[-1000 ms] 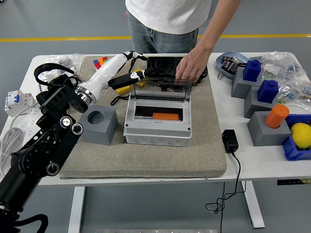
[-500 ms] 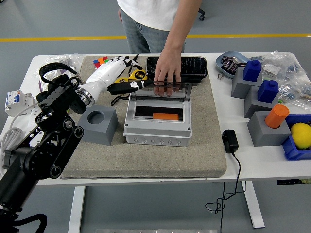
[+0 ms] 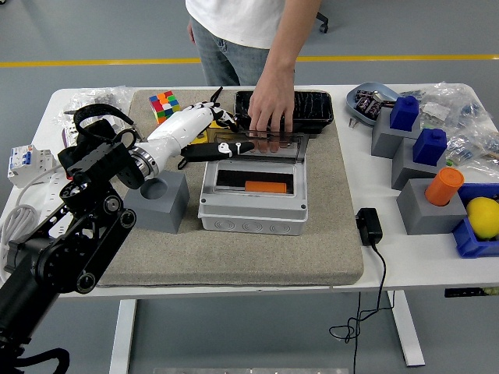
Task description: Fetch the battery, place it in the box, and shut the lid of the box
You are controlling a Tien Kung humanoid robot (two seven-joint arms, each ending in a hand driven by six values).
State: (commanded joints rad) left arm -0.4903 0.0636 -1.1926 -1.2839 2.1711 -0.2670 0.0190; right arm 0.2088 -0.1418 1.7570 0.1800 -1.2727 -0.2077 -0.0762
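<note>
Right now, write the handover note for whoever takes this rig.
Left hand: fingers open, holding nothing, at the left end of the raised lid. Right hand: not in view.
A person's hand rests on the lid's top edge.
The orange battery lies inside the grey box.
Done: fetching and placing.
Left: close the lid.

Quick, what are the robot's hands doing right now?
Left hand: open, holding nothing, fingers reaching to the box lid.
Right hand: not in view.
</note>
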